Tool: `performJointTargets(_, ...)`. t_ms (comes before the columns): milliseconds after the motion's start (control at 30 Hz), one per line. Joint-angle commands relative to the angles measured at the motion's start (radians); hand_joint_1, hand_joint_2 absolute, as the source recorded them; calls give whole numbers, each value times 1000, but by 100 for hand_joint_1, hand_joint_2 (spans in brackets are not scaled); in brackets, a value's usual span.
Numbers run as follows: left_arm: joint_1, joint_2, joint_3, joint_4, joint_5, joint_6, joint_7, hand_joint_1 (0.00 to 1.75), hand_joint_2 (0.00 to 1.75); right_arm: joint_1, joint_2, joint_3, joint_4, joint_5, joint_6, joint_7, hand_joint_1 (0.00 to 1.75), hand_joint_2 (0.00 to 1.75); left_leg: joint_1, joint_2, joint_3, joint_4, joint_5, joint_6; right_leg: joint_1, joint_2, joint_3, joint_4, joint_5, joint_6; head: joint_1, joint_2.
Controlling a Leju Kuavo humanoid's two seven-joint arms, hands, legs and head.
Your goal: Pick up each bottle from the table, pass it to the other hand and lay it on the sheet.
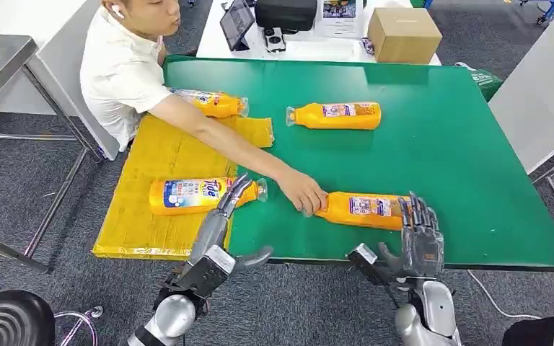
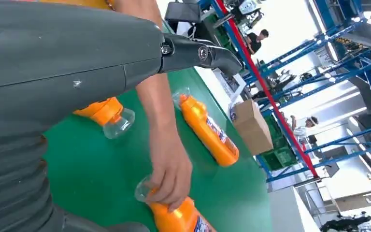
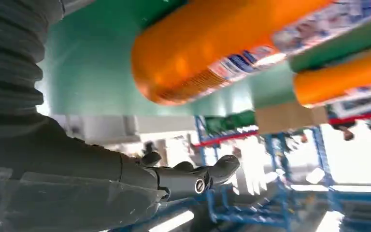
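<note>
Bottles (image 1: 334, 115) glossy orange plastic, paper-look labels, clear caps; table (image 1: 469, 180) smooth matt green; sheet (image 1: 155, 155) yellow, creased, slight sheen; box (image 1: 404, 34) matt cardboard; floor (image 1: 29, 194) rough grey carpet

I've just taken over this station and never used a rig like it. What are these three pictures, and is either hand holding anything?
The wide picture is the robot's head camera, looking down at a green table. The other two come from cameras at its wrists, so they look turned. Its left hand and right hand are both open, holding nothing. Two orange bottles lie on the yellow sheet, two on the table. A person's hand is touching the near bottle, just ahead of the right hand.
</note>
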Motion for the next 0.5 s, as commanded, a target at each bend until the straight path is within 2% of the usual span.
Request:
performJointTargets(33, -50, 20, -47, 35, 23, -13, 12, 0, 175, -236, -61, 184, 415, -71, 37, 88, 0, 175, 0, 5, 3, 0, -1, -1, 0, 5, 2, -1, 1, -1, 0, 0)
performJointTargets(233, -53, 21, -48, 55, 29, -7, 32, 0, 175, -265, -95, 215, 493, -103, 38, 94, 0, 175, 0, 1, 4, -1, 1, 0, 0, 0, 3, -1, 0, -1, 0, 0)
performJointTargets(300, -59, 18, -47, 64, 31, -7, 33, 0, 175, -274, -101, 228, 507, -115, 24, 91, 0, 175, 0, 2, 9, -1, -2, 0, 0, 2, 8, -1, -2, -2, 0, 0)
performJointTargets(500, -66, 11, -54, 72, 31, -12, 34, 0, 175, -294, -100, 242, 534, -120, 60, 114, 0, 175, 0, 0, 5, -1, 0, 0, 0, 0, 5, -1, -1, -1, 0, 0)
